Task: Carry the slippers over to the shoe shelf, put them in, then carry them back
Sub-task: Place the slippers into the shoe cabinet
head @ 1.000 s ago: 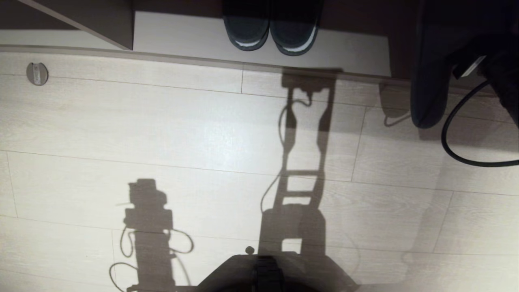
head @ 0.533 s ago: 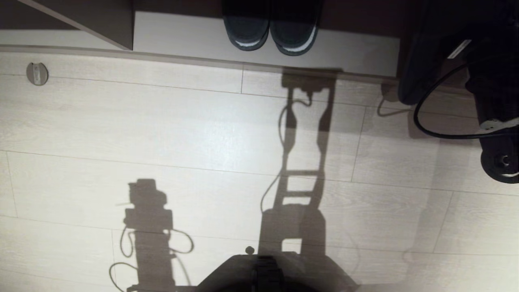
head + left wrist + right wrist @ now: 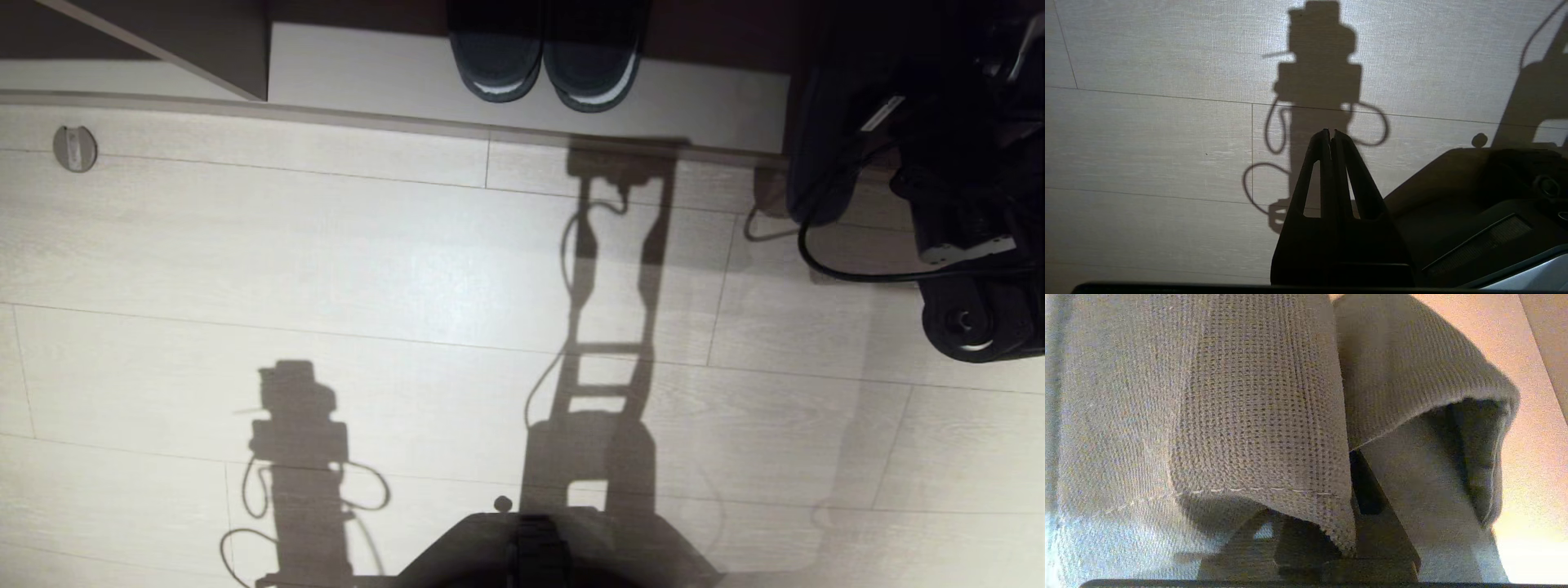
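Note:
The slippers (image 3: 820,163) hang as one dark shape at the right end of the shoe shelf (image 3: 367,73), over its front lip. My right arm (image 3: 963,237) reaches in from the right edge behind them. In the right wrist view the two grey knitted toe bands of the slippers (image 3: 1229,396) lie side by side. My right gripper (image 3: 1349,477) is shut on them where the bands meet, with its tips hidden under the fabric. My left gripper (image 3: 1331,132) hangs shut and empty over the floor beside the base.
A pair of black shoes with white sole edges (image 3: 547,65) stands in the shelf compartment, left of the slippers. A vertical divider (image 3: 237,49) closes that compartment on its left. A round metal fitting (image 3: 75,149) sits in the floor. A black cable (image 3: 824,261) loops below my right arm.
My right arm has come further into the head view and carried the slippers left and up, toward the shelf opening. The left arm and the camera have stayed still.

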{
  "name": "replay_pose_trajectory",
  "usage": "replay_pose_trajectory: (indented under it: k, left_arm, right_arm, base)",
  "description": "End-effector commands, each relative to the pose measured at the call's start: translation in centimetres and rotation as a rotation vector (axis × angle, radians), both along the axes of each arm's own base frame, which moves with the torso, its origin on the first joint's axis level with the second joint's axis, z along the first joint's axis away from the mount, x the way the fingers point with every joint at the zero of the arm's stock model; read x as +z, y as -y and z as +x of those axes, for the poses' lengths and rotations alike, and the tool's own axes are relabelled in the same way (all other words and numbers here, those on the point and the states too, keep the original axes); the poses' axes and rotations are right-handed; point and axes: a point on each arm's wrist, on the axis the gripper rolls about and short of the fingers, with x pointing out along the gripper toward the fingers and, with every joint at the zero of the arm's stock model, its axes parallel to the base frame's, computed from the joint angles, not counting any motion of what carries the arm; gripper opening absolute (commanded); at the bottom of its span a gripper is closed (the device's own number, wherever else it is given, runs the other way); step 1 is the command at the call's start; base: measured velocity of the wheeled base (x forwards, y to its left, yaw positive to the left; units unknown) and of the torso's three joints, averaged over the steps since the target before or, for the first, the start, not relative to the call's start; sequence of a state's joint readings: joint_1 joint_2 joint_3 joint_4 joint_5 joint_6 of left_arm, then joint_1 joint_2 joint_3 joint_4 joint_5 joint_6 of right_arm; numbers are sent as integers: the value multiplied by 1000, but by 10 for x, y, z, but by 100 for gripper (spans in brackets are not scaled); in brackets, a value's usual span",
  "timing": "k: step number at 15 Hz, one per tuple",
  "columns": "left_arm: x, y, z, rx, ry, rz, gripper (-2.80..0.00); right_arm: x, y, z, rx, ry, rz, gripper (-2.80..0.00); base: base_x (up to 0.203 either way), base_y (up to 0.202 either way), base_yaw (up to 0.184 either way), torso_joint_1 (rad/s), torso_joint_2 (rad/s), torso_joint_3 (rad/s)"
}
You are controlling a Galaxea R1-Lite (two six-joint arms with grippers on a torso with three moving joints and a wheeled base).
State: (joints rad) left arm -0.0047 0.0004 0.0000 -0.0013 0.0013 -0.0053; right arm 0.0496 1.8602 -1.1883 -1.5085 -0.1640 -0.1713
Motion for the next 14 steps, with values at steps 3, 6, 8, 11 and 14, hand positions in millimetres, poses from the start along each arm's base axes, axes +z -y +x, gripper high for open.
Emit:
replay_pose_trajectory:
  k: [3, 6, 8, 11, 14]
  left_arm:
    - [0, 0, 0, 0, -1, -1, -280]
    - [0, 0, 0, 0, 1, -1, -280]
    - [0, 0, 0, 0, -1, -1, -280]
    - [0, 0, 0, 0, -2, -1, -280]
    - [0, 0, 0, 0, -1, -1, -280]
  right_arm:
    - [6, -1, 11, 2, 44, -9, -280]
    - [18, -2, 24, 14, 96, -34, -280]
    - [19, -2, 29, 13, 107, -36, -280]
    - [15, -2, 33, 14, 93, -35, -280]
    - [20, -2, 30, 14, 85, -36, -280]
  base:
    - [0, 0, 0, 0, 0, 0]
    - [0, 0, 0, 0, 0, 0]
    - [0, 0, 0, 0, 0, 0]
    - [0, 0, 0, 0, 0, 0]
    - [0, 0, 0, 0, 0, 0]
